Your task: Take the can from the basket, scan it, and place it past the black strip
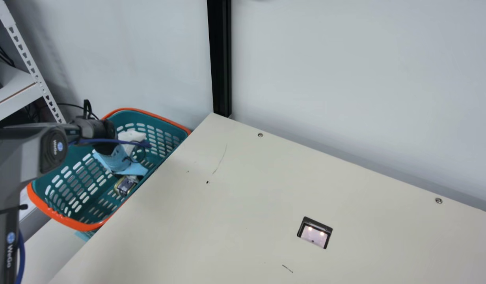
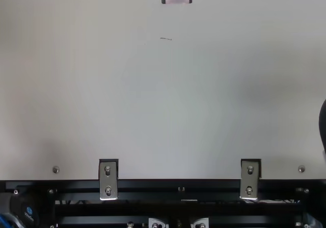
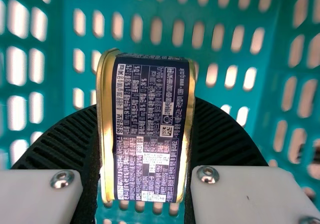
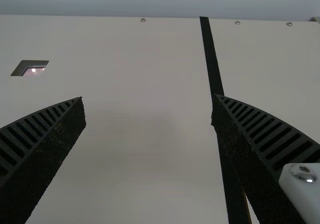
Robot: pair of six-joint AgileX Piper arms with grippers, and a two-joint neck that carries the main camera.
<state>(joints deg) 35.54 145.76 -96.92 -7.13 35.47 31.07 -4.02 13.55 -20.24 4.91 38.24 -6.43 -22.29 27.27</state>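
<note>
Can [image 1: 123, 187] is in the basket [image 1: 69, 223], on the side by the desk [image 1: 227, 197]. L gripper [image 1: 128, 180] has it: L wrist view shows the jaws closed in on the can, a ribbed finger against each gold edge, w/ the dark printed label btwn them. Can't tell if the can touches the basket wall. Pale-blue material [image 1: 136, 169] sits by the L wrist, above the can; a blue cable [image 1: 108, 141] runs along the arm.

Basket is green w/ an orange rim, just beside the desk's L edge. Scanner [image 1: 314, 233] is set in the desk, well apart from the basket, to its R, w/ two lights on.

R gripper [image 4: 148, 98] is over the desk, jaws wide, nothing btwn them. In the R wrist view, the black strip [image 4: 212, 64] runs across the desk, partly hidden by one finger.

Black post [image 1: 220, 59] stands by the far L corner, w/ a white shelf [image 1: 18, 96] on the far L.
</note>
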